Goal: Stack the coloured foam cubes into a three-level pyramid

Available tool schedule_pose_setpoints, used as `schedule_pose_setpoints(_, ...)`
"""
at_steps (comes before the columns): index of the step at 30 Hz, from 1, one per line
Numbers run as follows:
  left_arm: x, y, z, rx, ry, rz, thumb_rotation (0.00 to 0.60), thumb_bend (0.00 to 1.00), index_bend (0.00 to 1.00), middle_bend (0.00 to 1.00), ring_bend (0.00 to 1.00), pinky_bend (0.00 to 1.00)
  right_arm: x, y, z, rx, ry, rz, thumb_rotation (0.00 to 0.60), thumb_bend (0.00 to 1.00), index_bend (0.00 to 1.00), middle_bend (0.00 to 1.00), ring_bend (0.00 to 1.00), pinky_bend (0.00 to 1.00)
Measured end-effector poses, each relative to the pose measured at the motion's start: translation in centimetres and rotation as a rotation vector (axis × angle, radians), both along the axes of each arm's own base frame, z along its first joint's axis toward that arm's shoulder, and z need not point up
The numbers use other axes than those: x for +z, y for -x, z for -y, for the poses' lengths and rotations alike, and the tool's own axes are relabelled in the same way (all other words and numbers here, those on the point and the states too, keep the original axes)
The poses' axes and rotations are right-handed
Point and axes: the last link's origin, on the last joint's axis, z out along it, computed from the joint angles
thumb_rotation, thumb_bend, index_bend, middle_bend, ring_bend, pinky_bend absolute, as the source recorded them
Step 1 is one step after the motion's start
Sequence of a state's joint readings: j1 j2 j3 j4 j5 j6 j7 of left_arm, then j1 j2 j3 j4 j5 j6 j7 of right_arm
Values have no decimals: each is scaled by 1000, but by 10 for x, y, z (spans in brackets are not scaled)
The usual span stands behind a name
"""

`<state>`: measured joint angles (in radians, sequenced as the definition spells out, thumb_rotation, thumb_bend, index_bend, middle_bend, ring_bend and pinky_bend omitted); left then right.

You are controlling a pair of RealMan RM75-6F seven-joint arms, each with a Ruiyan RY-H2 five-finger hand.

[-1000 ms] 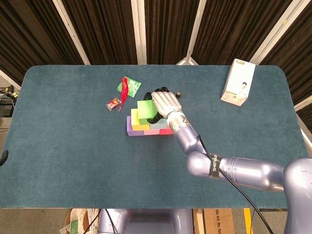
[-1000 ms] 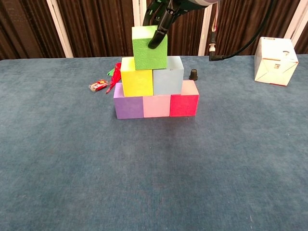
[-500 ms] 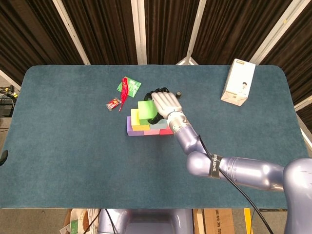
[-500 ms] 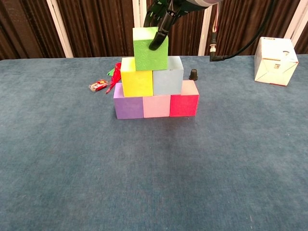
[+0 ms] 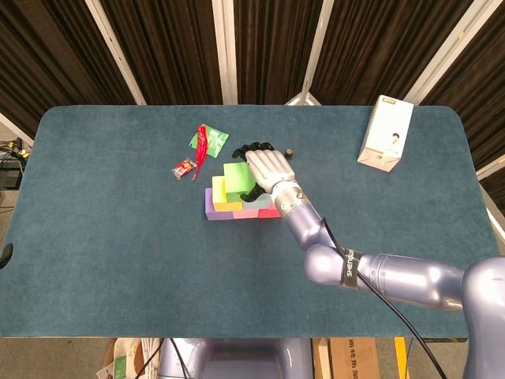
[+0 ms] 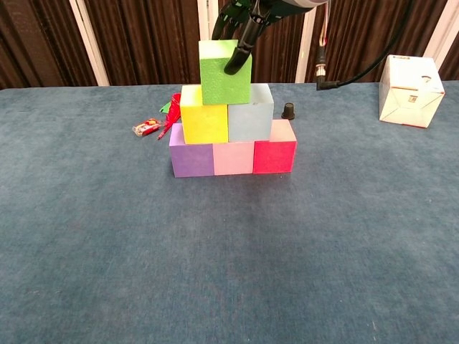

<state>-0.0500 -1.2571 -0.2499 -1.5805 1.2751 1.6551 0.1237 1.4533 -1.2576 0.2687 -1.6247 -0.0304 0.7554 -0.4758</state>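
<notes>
The right robot hand grips the green block from above, on top of the yellow block and the pale blue block, over the purple, pink and red blocks on the tabletop.

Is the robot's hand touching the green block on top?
Touching. In the chest view a dark finger of the right hand lies against the front face of the green block, with no gap visible between them.
</notes>
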Motion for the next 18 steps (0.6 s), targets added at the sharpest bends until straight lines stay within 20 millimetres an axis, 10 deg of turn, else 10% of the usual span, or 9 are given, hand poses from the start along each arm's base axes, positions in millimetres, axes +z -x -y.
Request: schedule_pose_setpoints(18, 6, 3, -1, -16, -14, 2, 600, 298, 1, 0, 0, 0, 45, 12, -10, 26, 95, -60, 600, 246, 0, 30, 0, 0)
